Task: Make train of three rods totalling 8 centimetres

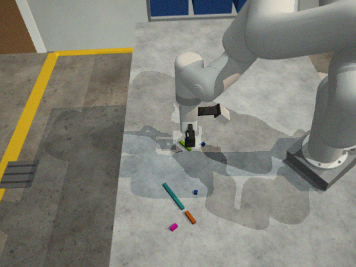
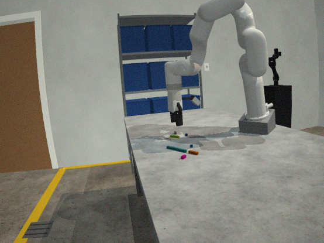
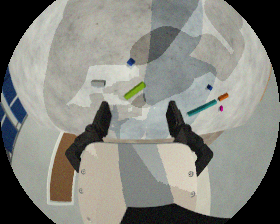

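Observation:
My gripper (image 1: 191, 138) (image 2: 176, 119) (image 3: 138, 107) is open and empty, hovering above the lime rod (image 1: 184, 145) (image 2: 175, 136) (image 3: 134, 91). A blue cube (image 1: 203, 144) (image 2: 186, 134) (image 3: 131, 61) lies just beside the lime rod. A grey rod (image 3: 98, 83) (image 2: 175, 132) lies a little apart from it; the gripper hides it in the top view. Nearer the front lie the turquoise rod (image 1: 173, 195) (image 2: 176, 149) (image 3: 201, 107), a second blue cube (image 1: 195, 192) (image 2: 191, 145) (image 3: 209, 87), the orange rod (image 1: 190, 217) (image 2: 193, 152) (image 3: 223, 97) and the magenta rod (image 1: 173, 226) (image 2: 183, 156) (image 3: 220, 107).
The table's left edge (image 1: 123, 161) runs close to the rods, with floor and a yellow line (image 1: 26, 116) beyond. The arm's base (image 1: 321, 165) stands at the right. A shelf with blue bins (image 2: 155, 68) stands behind the table.

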Robot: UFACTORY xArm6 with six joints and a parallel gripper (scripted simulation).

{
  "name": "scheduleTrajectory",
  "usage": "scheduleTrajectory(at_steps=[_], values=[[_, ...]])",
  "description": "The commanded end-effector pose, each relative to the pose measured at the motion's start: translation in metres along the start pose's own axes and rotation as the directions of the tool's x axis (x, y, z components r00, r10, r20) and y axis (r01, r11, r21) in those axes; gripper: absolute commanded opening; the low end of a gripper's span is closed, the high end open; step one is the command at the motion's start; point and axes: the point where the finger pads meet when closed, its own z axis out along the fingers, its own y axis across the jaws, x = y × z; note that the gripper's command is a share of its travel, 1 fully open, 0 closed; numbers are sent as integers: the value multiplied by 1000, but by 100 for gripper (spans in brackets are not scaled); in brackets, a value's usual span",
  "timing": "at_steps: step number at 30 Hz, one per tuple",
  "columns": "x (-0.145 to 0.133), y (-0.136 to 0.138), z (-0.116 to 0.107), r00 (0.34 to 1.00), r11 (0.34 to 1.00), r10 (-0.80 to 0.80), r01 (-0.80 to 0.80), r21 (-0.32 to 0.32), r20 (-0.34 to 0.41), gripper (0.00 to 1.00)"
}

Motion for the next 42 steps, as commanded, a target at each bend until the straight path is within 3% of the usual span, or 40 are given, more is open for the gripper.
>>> scheduleTrajectory(at_steps=[1, 27, 34, 42], values=[[-1, 0, -1, 1000, 1000, 0, 0, 1, 3, 100], [-1, 0, -1, 1000, 1000, -18, 18, 1, 3, 100], [-1, 0, -1, 980, 980, -198, 198, 2, 3, 100], [-2, 0, -1, 888, 888, -461, 461, 3, 2, 100]])
